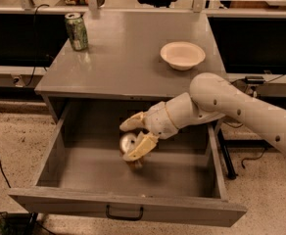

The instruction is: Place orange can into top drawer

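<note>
1. The robot's cream two-finger gripper [128, 141] reaches into the open wide grey metal top drawer [182, 210], its fingers opening to release the small orange-gold aluminium can [129, 146].
2. The can tilts, silver top towards the camera, low over the drawer floor.
3. On the grey cabinet top [128, 62] stand a green drink can [77, 31] and a white bowl [182, 55].

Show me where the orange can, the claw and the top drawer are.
orange can [129, 141]: camera view, its silver top.
claw [127, 143]: camera view, midway between fingertips, releasing the can inside the open drawer.
top drawer [182, 210]: camera view, front panel, right half.
</note>
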You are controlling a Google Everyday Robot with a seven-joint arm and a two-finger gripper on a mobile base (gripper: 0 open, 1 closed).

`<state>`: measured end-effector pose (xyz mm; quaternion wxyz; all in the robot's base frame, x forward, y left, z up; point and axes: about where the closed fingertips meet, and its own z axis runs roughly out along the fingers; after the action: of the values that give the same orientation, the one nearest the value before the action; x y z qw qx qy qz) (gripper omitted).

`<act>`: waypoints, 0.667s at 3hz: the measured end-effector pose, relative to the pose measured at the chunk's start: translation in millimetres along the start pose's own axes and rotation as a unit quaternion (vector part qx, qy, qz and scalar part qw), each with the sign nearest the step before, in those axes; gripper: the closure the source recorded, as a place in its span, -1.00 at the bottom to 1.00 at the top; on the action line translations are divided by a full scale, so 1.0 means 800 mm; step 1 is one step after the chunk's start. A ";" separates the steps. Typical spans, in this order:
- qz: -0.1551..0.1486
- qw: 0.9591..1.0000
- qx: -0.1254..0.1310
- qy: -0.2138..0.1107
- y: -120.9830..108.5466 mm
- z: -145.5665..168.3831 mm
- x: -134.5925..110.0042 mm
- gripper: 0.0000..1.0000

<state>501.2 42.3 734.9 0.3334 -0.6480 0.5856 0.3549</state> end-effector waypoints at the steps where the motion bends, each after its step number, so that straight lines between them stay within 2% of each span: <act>1: 0.000 1.000 -0.001 0.000 0.000 0.001 0.000 -1.00; 2: 0.000 1.000 -0.001 0.000 0.000 0.001 0.000 -1.00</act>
<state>500.8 43.2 734.6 0.3330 -0.6485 0.5851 0.3554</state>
